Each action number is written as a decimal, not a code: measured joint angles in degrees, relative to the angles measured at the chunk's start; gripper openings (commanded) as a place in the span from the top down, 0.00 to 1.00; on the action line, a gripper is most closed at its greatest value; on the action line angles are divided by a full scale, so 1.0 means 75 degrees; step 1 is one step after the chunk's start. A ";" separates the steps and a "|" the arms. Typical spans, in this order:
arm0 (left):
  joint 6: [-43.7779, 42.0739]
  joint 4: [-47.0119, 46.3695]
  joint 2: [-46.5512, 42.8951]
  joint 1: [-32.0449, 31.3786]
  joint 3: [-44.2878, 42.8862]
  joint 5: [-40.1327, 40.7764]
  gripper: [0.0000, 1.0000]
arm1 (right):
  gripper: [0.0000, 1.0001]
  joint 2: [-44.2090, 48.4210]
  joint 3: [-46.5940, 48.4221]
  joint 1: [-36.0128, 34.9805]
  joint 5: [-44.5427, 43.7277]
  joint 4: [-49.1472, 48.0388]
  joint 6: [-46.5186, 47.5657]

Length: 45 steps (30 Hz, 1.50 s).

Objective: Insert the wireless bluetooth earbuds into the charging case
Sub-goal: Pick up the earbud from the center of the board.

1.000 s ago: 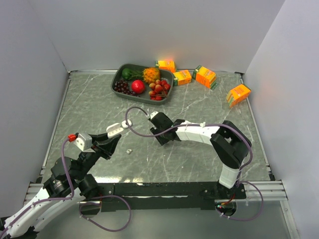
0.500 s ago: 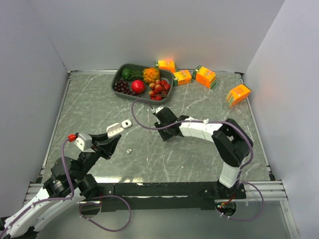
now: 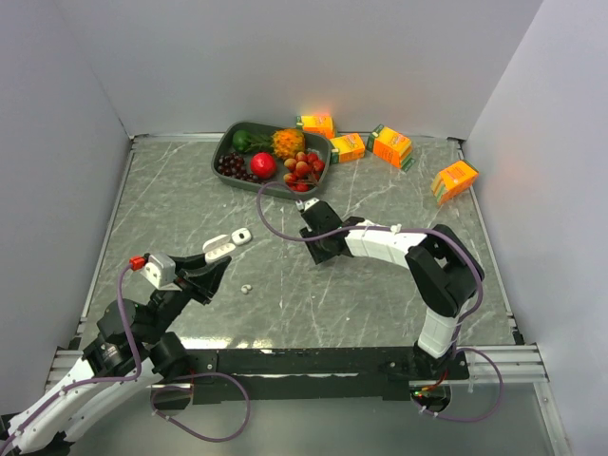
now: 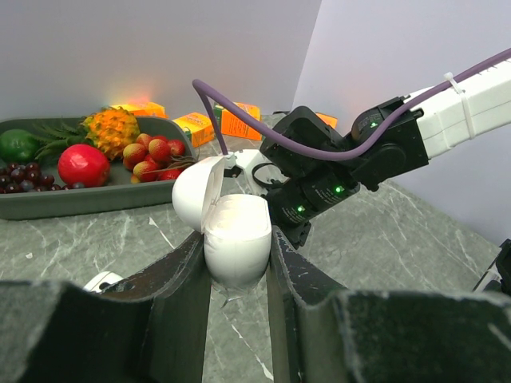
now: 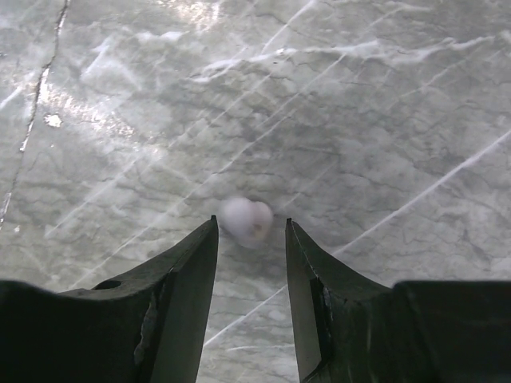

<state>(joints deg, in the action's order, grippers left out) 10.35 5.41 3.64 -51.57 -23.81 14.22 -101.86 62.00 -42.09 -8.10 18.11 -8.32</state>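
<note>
**ops:** status? what's hidden?

**me:** Left gripper (image 4: 235, 249) is clamped on the charging case (image 4: 231, 227), over the near-left part of the worktop (image 3: 380, 304). The lid is hinged open, but the inside faces away from my wrist cam, so I can't tell what sits in it. A white rounded bit (image 4: 102, 280) shows low beside my left finger, mostly cut off.

**ops:** earbuds?

**me:** One loose earbud (image 3: 246, 287) lies on the worktop just beyond the left gripper, too small to tell its type. Further out is a white oval piece (image 3: 240, 234); can't tell if it's a bud or a case. Mid-worktop, my right gripper (image 5: 251, 231) has its jaws apart. A blurred earbud (image 5: 246, 219) lies on the marble between the tips. Can't tell whether it touches either tip, or whether it's the bean or the stem kind. From above, my wrist covers it.

**ops:** any readable text?

**me:** Fruit tray (image 3: 220, 157) at the far edge, orange cartons (image 3: 391, 145) toward the far-right corner. Their print is too small to read.
</note>
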 measured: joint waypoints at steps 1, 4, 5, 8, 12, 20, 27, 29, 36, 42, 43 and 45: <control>0.0000 0.0000 0.0000 0.0000 0.0000 0.0000 0.99 | 0.53 0.0000 0.0000 0.0017 -0.0017 0.0000 0.0000; 0.0000 0.0000 -0.0003 0.0000 0.0000 0.0003 0.99 | 0.55 0.0000 0.0000 0.0035 -0.0061 0.0015 -0.0003; 0.0000 0.0000 -0.0003 0.0000 0.0000 0.0000 0.99 | 0.57 0.0000 0.0000 0.0038 -0.0061 0.0017 -0.0009; 0.0000 0.0000 -0.0003 0.0000 0.0000 0.0000 0.99 | 0.57 0.0000 0.0003 0.0052 -0.0061 0.0017 -0.0029; 0.0000 0.0003 -0.0003 0.0000 0.0000 0.0000 0.99 | 0.55 0.0000 0.0029 0.0099 -0.0061 0.0026 -0.0032; 0.0000 0.0000 -0.0003 0.0000 0.0000 0.0000 0.99 | 0.50 0.0064 0.0061 0.0111 -0.0041 -0.0050 -0.0108; 0.0003 0.0000 0.0041 0.0000 0.0000 0.0000 0.99 | 0.44 0.0032 0.0656 0.0114 0.0087 0.0137 -0.0306; 0.0003 0.0000 0.0041 0.0000 0.0000 0.0003 0.99 | 0.41 -0.0009 0.0877 0.0117 0.0216 0.0189 -0.0536; 0.0003 0.0003 0.0041 0.0000 0.0000 0.0003 0.99 | 0.15 -0.0667 0.1810 0.0131 0.0420 0.0807 -0.1478; 0.0006 0.0003 0.0029 0.0000 0.0000 0.0003 0.99 | 0.17 -0.0778 0.1894 0.0236 0.0385 0.1416 -0.2069; 0.0003 0.0003 0.0026 0.0000 0.0000 0.0003 0.99 | 0.18 -0.0790 0.1912 0.0262 0.0388 0.1498 -0.2148; 0.0003 0.0003 0.0026 0.0000 0.0000 0.0000 0.99 | 0.21 -0.0836 0.1953 0.0321 0.0405 0.1591 -0.2270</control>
<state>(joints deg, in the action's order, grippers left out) 10.37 5.43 3.84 -51.57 -23.81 14.22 -108.14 76.64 -39.68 -5.06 30.04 -25.34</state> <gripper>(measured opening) 0.336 0.826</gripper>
